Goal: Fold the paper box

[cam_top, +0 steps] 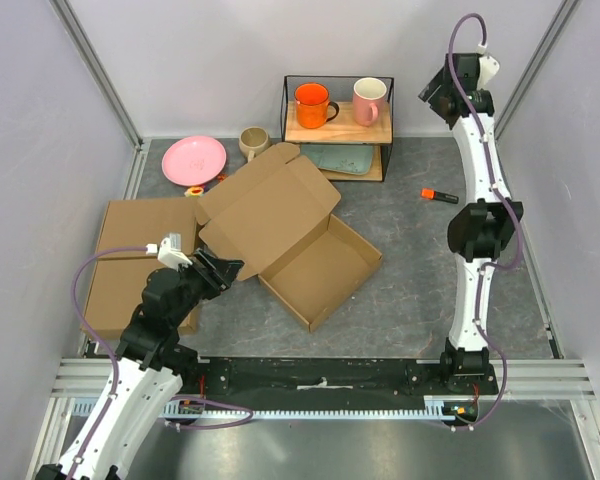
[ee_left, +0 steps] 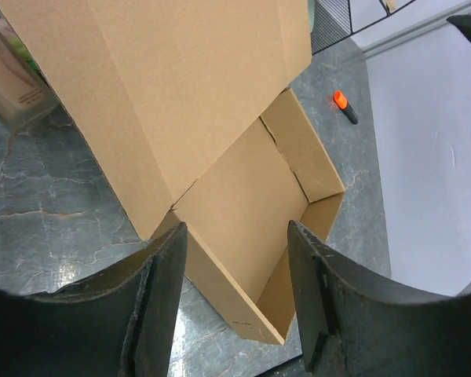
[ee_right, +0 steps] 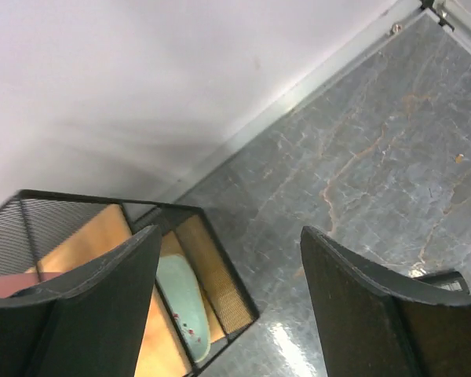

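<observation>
Paper box (cam_top: 285, 235) sits in the middle of the worktop (cam_top: 420, 270), its shallow tray formed and its lid thrown back open toward the wire rack (cam_top: 338, 125). My left fingers (cam_top: 224, 268) stand apart, clamped on nothing, at the near-left corner where lid meets tray. My right fingers (cam_top: 433, 97) are also apart and empty, high at the far right beside the rack, well away from the work.

What worries me is that I have only one arm in reach. The paper box is light and nothing braces it, so if I push the lid over, I expect the tray to skid toward the orange marker (cam_top: 439, 195) rather than fold. The lid's side flaps look loose; brought down carelessly, they could land outside the walls and buckle. If I close on the thin wall too hard, it may crease. My left elbow hangs over the two flat boxes (cam_top: 130, 255), and a wide swing might shove them.
</observation>
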You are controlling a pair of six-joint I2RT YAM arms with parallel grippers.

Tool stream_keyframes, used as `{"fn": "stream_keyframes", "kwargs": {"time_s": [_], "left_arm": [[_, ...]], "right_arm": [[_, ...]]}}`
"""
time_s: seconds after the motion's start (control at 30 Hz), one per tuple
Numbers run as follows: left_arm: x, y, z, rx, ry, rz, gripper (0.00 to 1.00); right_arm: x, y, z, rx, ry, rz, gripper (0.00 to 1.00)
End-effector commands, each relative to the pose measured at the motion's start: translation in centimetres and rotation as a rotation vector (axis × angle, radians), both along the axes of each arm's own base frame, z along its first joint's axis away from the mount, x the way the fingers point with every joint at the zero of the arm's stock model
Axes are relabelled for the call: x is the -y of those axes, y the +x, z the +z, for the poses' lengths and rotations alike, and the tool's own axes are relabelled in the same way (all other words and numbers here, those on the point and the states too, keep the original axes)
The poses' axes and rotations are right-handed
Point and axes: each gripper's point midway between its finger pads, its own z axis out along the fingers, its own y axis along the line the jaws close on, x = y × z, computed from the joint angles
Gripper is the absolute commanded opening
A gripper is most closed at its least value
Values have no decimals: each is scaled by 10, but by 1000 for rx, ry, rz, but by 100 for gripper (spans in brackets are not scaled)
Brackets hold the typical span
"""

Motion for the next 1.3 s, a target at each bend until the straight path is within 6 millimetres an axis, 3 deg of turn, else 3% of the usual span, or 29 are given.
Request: {"fn": "stream_keyframes", "kwargs": {"time_s": [0.0,0.07,0.2,0.53,0.7,0.9,1.0,1.1,1.27], "left_arm": [[0,2,3,2,-8,10,61],[0,3,2,2,-4,7,61],[-3,6,3,10,25,16,61],[1,14,3,5,24,15,61],[0,16,5,11,36,15,61],[4,12,7,20,11,-5,61],[6,9,7,24,-12,-15,61],[8,5,8,27,-24,-33,61],[7,-1,5,16,-18,-38,61]], "right_arm": [[34,-19,-80,-244,58,16,79],[38,-39,-121,-330,79,-12,79],[46,-43,-150,-382,51,-39,79],[60,-30,-148,-416,-95,-69,72],[54,-37,-145,-504,-243,13,71],[54,-54,-147,-564,-260,27,70],[55,-71,-162,-638,-255,36,70],[55,-99,-199,-757,-213,34,71],[51,-108,-213,-744,-150,-1,72]]}}
